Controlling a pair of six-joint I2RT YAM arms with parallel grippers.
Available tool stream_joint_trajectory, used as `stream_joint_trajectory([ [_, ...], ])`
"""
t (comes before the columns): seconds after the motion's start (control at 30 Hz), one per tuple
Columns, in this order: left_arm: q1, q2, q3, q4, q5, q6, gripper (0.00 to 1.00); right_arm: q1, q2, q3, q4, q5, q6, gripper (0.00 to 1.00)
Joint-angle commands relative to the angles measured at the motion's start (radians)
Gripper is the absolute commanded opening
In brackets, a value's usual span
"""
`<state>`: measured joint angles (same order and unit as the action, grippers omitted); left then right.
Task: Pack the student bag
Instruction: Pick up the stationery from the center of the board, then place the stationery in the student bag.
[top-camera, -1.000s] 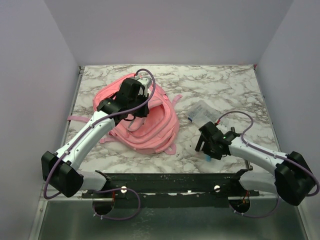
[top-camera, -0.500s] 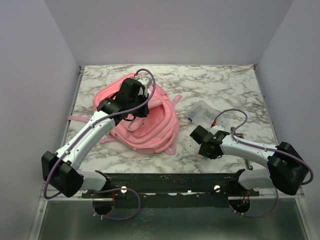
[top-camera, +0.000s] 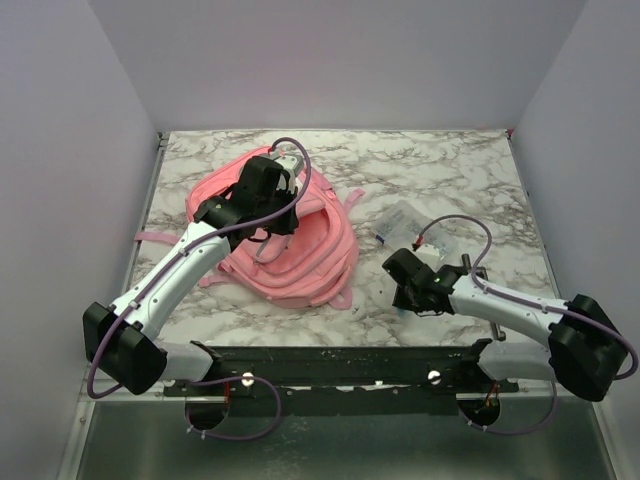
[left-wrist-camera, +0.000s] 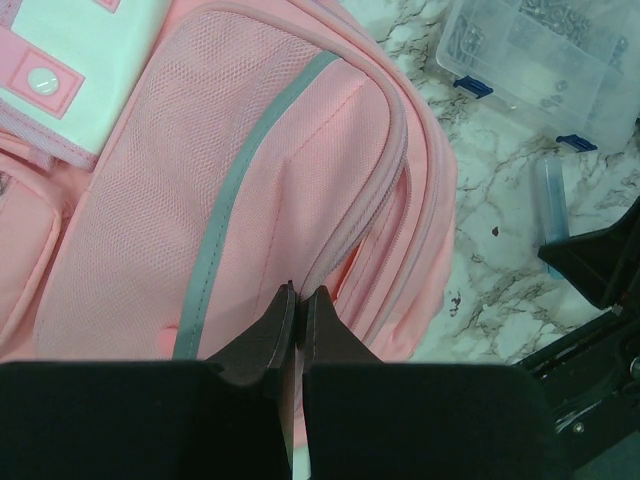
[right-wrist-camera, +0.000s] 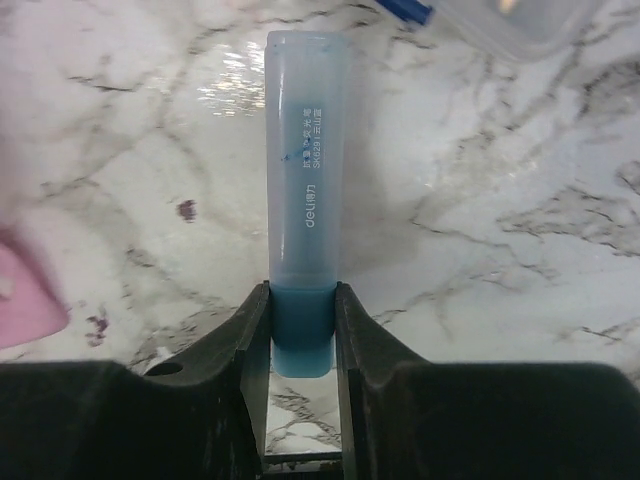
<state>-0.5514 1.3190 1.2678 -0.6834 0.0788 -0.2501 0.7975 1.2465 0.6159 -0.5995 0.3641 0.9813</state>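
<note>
Operator: Nearest first, please. What is by the front edge?

Describer: Your right gripper, low over the marble table close to the arm bases. Its two fingers press on either side of the teal end of a blue marker, which lies flat with its frosted cap pointing away. Taking it by the end rather than the middle probably leaves most of its length free to slide into a pocket.

Operator: And the bag?

Describer: The student bag lies further back, left of centre, front pockets up and well apart from the marker. Your left gripper is on it, fingers pressed together, tips at the zipper line beside the grey-trimmed pocket. Whether a zipper pull sits between them I cannot tell. That placement suggests it is there to work the opening for the right arm, though how far the zipper is parted is not clear.

Operator: Anything beyond?

Describer: A clear plastic box with blue latches — past the right gripper, to the right of the bag and not touching it.
</note>
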Motion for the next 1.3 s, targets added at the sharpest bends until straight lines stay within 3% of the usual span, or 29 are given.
stream_joint_trajectory([
  [0.0, -0.001, -0.025, 0.036, 0.037, 0.024, -0.021, 0.0, 0.005, -0.099, 0.022, 0.112, -0.081, -0.128, 0.01],
  [0.2, -0.001, -0.023, 0.036, 0.036, 0.011, -0.019, 0.0, 0.005, -0.163, 0.111, 0.232, -0.316, -0.201, 0.01],
  [0.33, -0.001, -0.02, 0.036, 0.039, 0.016, -0.02, 0.0, 0.005, -0.026, 0.22, 0.406, -0.575, -0.166, 0.01],
  [0.43, -0.001, -0.022, 0.035, 0.038, 0.028, -0.02, 0.0, 0.005, 0.078, 0.28, 0.551, -0.684, -0.092, 0.01],
  [0.63, -0.002, -0.037, 0.03, 0.041, 0.022, -0.023, 0.0, 0.005, 0.251, 0.382, 0.733, -0.706, 0.042, 0.01],
  [0.83, -0.002, -0.038, 0.032, 0.041, 0.037, -0.025, 0.0, 0.003, 0.366, 0.473, 0.668, -0.521, 0.111, 0.01],
  [1.07, -0.002, -0.046, 0.032, 0.041, 0.041, -0.025, 0.0, 0.003, 0.454, 0.512, 0.675, -0.447, 0.14, 0.33],
  [1.27, -0.001, -0.042, 0.034, 0.039, 0.035, -0.022, 0.0, 0.002, 0.444, 0.512, 0.664, -0.453, 0.108, 0.53],
])
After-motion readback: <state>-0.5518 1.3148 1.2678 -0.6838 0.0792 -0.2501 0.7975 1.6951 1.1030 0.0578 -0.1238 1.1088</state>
